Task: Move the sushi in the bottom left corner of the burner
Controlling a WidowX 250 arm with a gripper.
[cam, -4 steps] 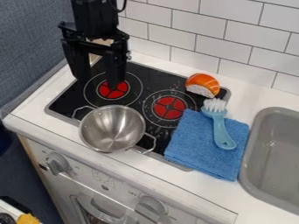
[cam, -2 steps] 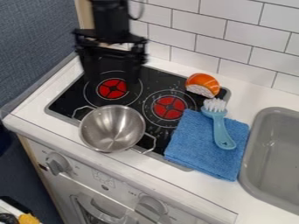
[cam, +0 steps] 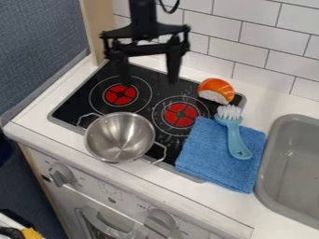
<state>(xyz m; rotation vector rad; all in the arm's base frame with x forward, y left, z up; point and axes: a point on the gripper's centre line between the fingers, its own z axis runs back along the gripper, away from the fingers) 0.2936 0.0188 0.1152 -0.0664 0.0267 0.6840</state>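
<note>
I have the black two-finger gripper [cam: 149, 82] hanging over the back of the black glass cooktop [cam: 72, 107], its jaws standing wide apart. From where I watch, they are up and to the left of the orange-and-white toy sushi [cam: 216, 89], well apart from it.

The sushi is at the cooktop's far right corner, its orange top banded with pale stripes and its white rice side facing my camera. Left of it I see two round red burner discs marked with black crosses, one at left [cam: 120, 94] and one nearer the middle [cam: 181, 115].

A round, shiny metal pot [cam: 120, 137] sits upright on the near left part of the cooktop, with a wire handle on either side. To the right, a folded blue cloth [cam: 209, 154] spans the cooktop's edge and the white tabletop [cam: 266, 108]. On it lies a light-blue brush [cam: 234, 137], its white bristles just in front of the sushi and its handle pointing toward me. The grey sink [cam: 293, 163] is right of the cloth.
</note>
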